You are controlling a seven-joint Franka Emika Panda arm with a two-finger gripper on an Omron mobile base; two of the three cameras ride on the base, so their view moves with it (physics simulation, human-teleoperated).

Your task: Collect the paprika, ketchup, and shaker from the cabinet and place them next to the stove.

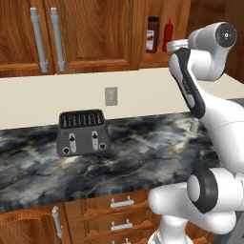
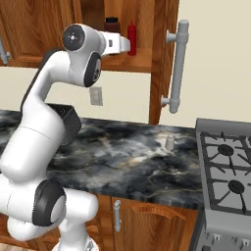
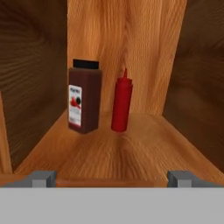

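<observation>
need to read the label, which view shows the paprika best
The hand view: the paprika stands close and unblocked on the cabinet shelf, label facing the camera. The left base view shows it small and far; in the right base view the arm hides most of it.

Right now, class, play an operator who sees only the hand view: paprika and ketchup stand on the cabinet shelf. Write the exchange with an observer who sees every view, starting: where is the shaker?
Observer: The shaker stands upright on the marble counter, outside the cabinet.
Operator: Is it near the stove?
Observer: Yes, just left of the stove, not touching it.
Operator: Anything else on that counter?
Observer: A dark toaster sits farther left, near the wall.
</observation>
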